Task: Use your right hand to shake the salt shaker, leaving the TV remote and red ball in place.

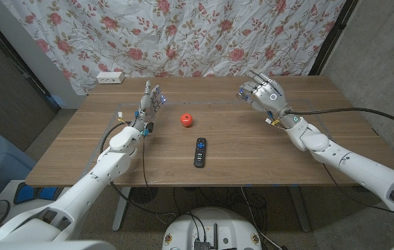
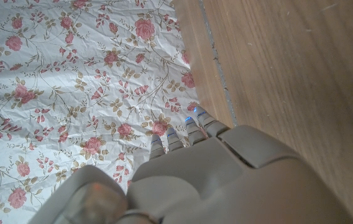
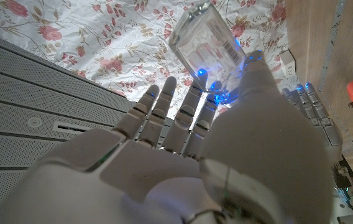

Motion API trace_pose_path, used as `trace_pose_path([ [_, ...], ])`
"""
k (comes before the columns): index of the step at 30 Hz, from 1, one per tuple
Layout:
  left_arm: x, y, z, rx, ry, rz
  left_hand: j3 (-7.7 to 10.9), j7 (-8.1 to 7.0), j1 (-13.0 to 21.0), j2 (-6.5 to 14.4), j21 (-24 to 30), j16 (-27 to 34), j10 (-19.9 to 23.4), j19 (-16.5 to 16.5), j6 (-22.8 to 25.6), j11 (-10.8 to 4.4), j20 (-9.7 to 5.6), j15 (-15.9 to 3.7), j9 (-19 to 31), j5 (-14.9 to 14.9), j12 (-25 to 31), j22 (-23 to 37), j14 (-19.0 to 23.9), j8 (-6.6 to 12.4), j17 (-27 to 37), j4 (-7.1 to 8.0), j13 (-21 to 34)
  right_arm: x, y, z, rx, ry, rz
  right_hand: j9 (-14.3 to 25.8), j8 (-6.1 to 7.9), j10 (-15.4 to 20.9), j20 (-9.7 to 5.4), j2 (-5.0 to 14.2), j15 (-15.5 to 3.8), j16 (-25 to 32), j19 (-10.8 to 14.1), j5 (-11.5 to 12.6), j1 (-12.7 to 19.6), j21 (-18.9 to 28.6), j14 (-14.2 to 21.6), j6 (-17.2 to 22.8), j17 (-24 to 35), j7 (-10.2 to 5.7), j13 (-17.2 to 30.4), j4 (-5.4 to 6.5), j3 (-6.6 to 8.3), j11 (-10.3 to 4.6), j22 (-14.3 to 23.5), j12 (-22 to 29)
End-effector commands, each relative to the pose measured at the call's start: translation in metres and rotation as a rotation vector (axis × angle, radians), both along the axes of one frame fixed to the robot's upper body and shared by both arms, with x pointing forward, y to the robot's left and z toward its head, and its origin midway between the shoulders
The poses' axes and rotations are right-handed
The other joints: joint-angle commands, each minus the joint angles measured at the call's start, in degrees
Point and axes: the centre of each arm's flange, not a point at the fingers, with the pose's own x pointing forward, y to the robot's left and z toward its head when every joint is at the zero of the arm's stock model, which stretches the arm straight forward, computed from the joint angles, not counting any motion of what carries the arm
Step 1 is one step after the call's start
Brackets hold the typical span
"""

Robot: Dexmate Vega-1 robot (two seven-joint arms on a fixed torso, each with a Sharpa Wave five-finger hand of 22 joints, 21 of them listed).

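The right hand point(image 1: 261, 93) holds the clear salt shaker point(image 3: 206, 38) in its fingers above the tabletop's far right edge, mid-shake by the look of it, and should next set it down clear of the remote point(image 1: 200, 151) and red ball point(image 1: 186, 119).

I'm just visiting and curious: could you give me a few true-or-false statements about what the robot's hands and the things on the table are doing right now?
1. The right hand holds a clear salt shaker. True.
2. The red ball sits in the left hand. False: it lies on the table, apart from both hands.
3. The TV remote lies on the table nearer the robot than the ball. True.
4. The left hand grips the remote. False: it holds nothing, fingers reaching forward.
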Motion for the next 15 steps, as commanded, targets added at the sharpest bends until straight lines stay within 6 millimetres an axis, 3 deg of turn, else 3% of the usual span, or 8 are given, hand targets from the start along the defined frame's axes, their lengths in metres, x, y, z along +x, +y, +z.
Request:
trace_pose_path([
  [1, 0.0, 0.0, 0.0, 0.0, 0.0, 0.0, 0.03, -0.36, 0.0, 5.8, 0.3, 0.3, 0.1, 0.6, 0.0, -0.29, -1.35, -5.97, 0.4, 0.3, 0.5, 0.3, 0.0, 0.26, 0.3, 0.44, 0.2, -0.001, 0.002, 0.007, -0.013, -0.063, -0.039, 0.0, -0.22, 1.6, -4.03, 7.41, -9.38, -0.1, -0.6, 0.0, 6.4, -0.2, -0.4, -0.1, 0.1, -0.24, 0.2, 0.32, 0.37, -1.62, 0.2, 0.0],
  [15, 0.0, 0.0, 0.0, 0.0, 0.0, 0.0, 0.03, -0.36, 0.0, 5.8, 0.3, 0.3, 0.1, 0.6, 0.0, -0.3, -1.31, -5.98, 0.4, 0.3, 0.4, 0.3, 0.0, 0.27, 0.4, 0.44, 0.2, -0.003, 0.0, 0.022, -0.063, -0.135, -0.086, 0.0, -0.14, 1.5, -3.79, 7.35, -9.39, 0.1, -0.5, 0.1, 6.6, 0.0, -0.5, -0.1, 0.4, -0.26, 0.4, 0.32, 0.22, -1.66, 0.2, -0.1],
])
